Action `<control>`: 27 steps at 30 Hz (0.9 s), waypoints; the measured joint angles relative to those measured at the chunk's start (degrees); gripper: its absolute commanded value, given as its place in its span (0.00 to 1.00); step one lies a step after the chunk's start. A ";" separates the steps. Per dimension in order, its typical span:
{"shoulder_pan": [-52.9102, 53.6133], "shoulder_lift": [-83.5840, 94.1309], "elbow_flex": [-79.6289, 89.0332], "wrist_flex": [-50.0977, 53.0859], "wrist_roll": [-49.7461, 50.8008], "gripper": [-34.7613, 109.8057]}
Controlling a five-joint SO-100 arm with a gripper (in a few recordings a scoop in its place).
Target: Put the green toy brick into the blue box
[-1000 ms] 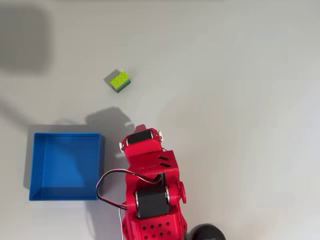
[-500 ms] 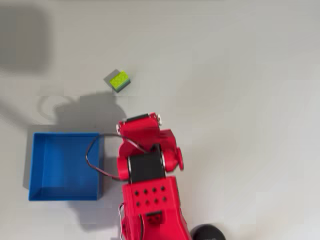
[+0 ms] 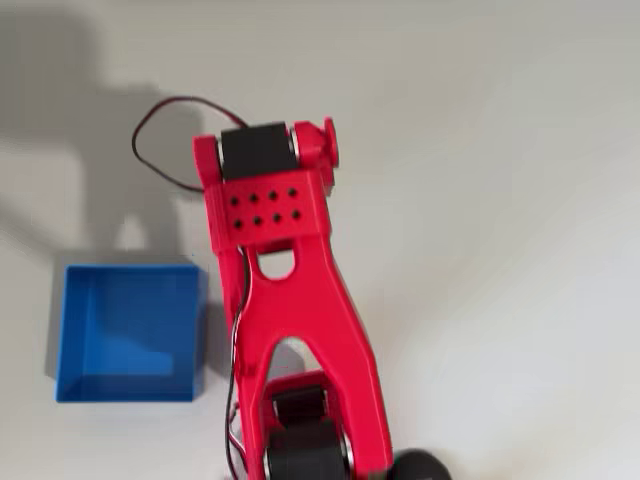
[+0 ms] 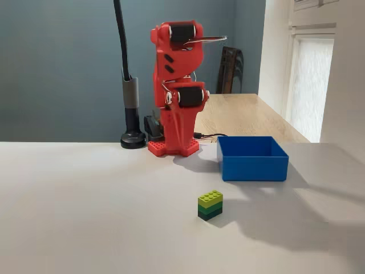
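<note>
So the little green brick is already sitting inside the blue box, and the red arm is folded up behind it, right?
Not quite. In the fixed view the brick sits on the table, in front of the box, not inside it. The red arm is not folded up either, but reaching forward over the table.

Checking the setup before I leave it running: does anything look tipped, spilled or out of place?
Nothing stands out. The green toy brick sits upright on the table, studs up, apart from the blue box, which sits flat. The red arm is stretched out forward from its base.
</note>
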 measured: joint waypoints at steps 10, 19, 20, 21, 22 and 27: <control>-1.14 -13.18 -9.76 0.09 -9.40 0.56; -2.99 -20.74 -12.39 -2.02 -10.63 0.54; -3.16 -21.62 -12.57 -2.55 -10.63 0.54; -3.34 -22.76 -12.92 -3.34 -10.63 0.54; -3.69 -23.99 -13.27 -3.87 -10.63 0.54; -3.87 -28.21 -15.64 -5.36 -10.37 0.52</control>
